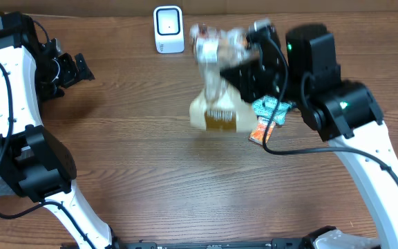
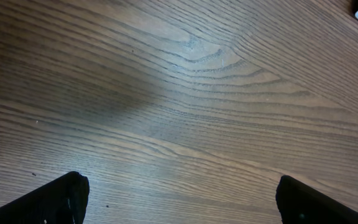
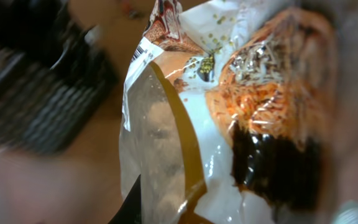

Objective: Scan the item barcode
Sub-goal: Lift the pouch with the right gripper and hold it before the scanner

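- Right end effector point(image 1: 251, 54): jaws are standing nearly shut, pinching the top of the snack bag point(image 1: 218, 90). The pinch itself is hiding behind crinkled film in the wrist view.
- The bag is hanging above the table point(image 1: 137, 159), just right of the white scanner point(image 1: 168, 29). Its lower end is drooping toward the camera side.
- Risk: the thin film is giving the end effector little to bite on, so the bag could be slipping out if swung.
- Risk: the bag is showing smeared in the overhead view. A dangling, twisting pack may be turning its code away from the scanner window.
- A striped patch point(image 3: 142, 53) on the bag's edge is possibly the barcode, though I cannot say for certain. Glare on the glossy film could be spoiling the read.
- A teal packet point(image 1: 272, 107) and an orange packet point(image 1: 261, 130) are lying under the right arm. A low sweep could be knocking them.
- Left end effector point(image 1: 79, 69): spread wide, carrying nothing, well apart at the left.
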